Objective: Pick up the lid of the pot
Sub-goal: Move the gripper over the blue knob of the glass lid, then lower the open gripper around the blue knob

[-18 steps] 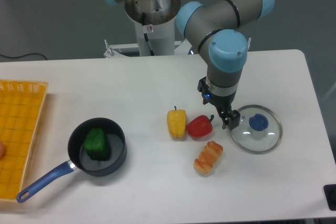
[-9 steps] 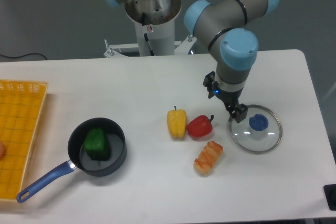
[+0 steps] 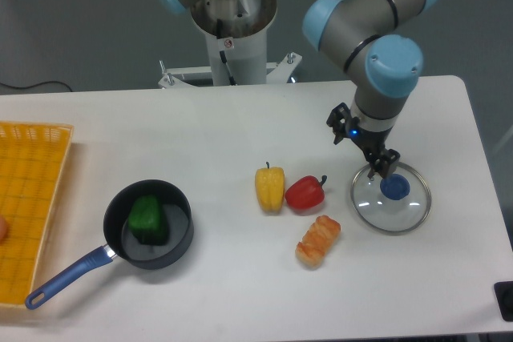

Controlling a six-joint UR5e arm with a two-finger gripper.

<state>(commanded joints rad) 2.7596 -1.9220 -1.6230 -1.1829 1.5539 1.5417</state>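
Observation:
My gripper [image 3: 361, 148] points down above the table, its two fingers spread apart with nothing between them. The pot lid [image 3: 370, 207], a clear round disc with a blue knob [image 3: 394, 187] at its middle, lies on the right side of the table. In the view, the fingertips are up and to the left of the knob, and the right finger overlaps the lid's upper edge. The exact height of the fingers over the lid cannot be told.
Left of the lid lie a red pepper [image 3: 304, 195], a yellow vegetable [image 3: 270, 189] and a brown bread-like piece [image 3: 319, 239]. A black pan [image 3: 178, 247] with a blue handle holds a green pepper [image 3: 148, 220]. A yellow crate [image 3: 32, 174] stands at the left edge.
The arm and gripper have moved to the right, nearer to the lid's knob, and the fingers have stayed apart. The lid and the other objects have not moved.

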